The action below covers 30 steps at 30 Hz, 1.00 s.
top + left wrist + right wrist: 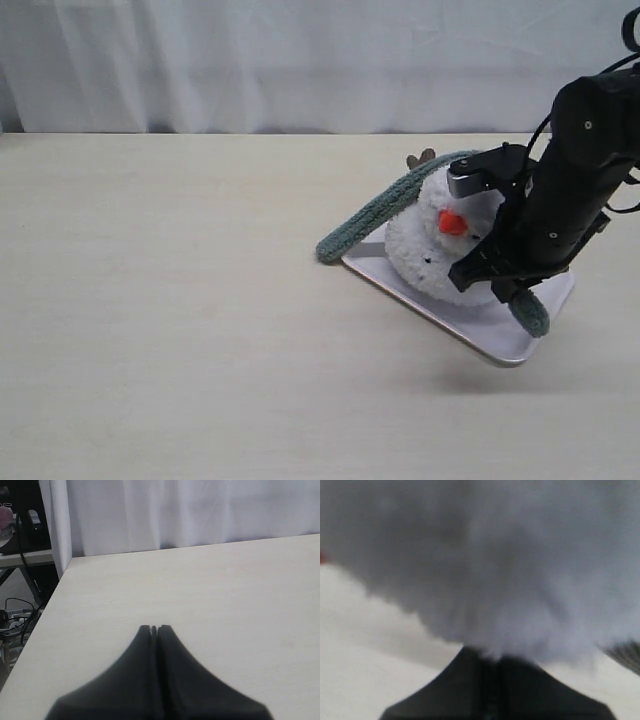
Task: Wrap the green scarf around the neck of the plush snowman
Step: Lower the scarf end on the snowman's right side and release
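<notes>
Fuzz hides the tips of my right gripper (pixel 495 656), closed tight against the plush snowman (pixel 430 250); I cannot tell if they pinch it. The snowman sits on a tray (pixel 485 332), with the green scarf (pixel 375 215) arching over it lengthwise from 8 o'clock past 12 to 4. My left gripper (pixel 155 628) is closed on nothing.
</notes>
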Each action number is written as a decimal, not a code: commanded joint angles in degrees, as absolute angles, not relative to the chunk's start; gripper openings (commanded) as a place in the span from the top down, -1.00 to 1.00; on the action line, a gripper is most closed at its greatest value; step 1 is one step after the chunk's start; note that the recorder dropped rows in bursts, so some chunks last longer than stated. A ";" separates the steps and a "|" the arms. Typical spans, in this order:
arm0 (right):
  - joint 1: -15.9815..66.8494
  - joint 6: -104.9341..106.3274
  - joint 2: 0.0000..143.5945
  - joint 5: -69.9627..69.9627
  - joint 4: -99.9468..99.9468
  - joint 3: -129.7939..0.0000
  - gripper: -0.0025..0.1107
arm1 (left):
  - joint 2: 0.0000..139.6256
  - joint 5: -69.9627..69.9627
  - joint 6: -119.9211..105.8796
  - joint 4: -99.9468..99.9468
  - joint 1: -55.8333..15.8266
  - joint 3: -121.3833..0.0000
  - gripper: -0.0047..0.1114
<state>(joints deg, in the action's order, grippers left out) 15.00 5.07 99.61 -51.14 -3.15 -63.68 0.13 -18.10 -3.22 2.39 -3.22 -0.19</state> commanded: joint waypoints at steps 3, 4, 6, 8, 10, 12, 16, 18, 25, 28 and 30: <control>14.72 6.97 101.25 -49.90 -0.40 -63.18 0.57 | 0.00 -17.70 -3.34 2.24 -3.43 0.00 0.92; 14.72 7.66 101.11 -49.65 0.44 -63.18 0.49 | 0.00 -17.70 -3.34 2.24 -3.43 0.00 0.92; 14.72 8.26 101.11 -49.78 1.09 -63.18 0.29 | 0.00 -17.70 -3.34 2.24 -3.43 0.00 0.92; 14.72 8.26 101.11 -50.18 1.09 -63.18 0.11 | 0.00 -17.70 -3.34 2.24 -3.43 0.00 0.92; 14.72 8.26 101.11 -51.37 0.81 -63.29 0.00 | 0.00 -17.70 -3.34 2.24 -3.43 0.00 0.92; 14.72 8.28 100.71 -52.73 0.68 -63.29 -0.05 | 0.00 -17.70 -3.34 2.24 -3.43 0.00 0.92; 14.72 8.39 98.24 -55.31 0.68 -64.54 -0.05 | 0.00 -17.70 -3.34 2.24 -3.43 0.00 0.92; 14.72 8.39 96.50 -56.98 0.68 -65.30 -0.05 | 0.00 -17.70 -3.34 2.24 -3.43 0.00 0.92; 14.72 9.57 88.28 -60.45 0.40 -66.58 -0.04 | 0.00 -17.70 -3.34 2.24 -3.43 0.00 0.92; 14.72 8.21 84.32 -57.36 -2.49 -66.58 -0.04 | 0.00 -17.70 -3.34 2.24 -3.43 0.00 0.92; 14.72 3.45 81.82 -54.33 -7.56 -66.58 -0.04 | 0.00 -17.70 -3.34 2.24 -3.43 0.00 0.92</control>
<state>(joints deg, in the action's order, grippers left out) 15.00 7.59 84.82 -57.62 -2.32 -66.14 0.13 -18.10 -3.22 2.39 -3.22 -0.19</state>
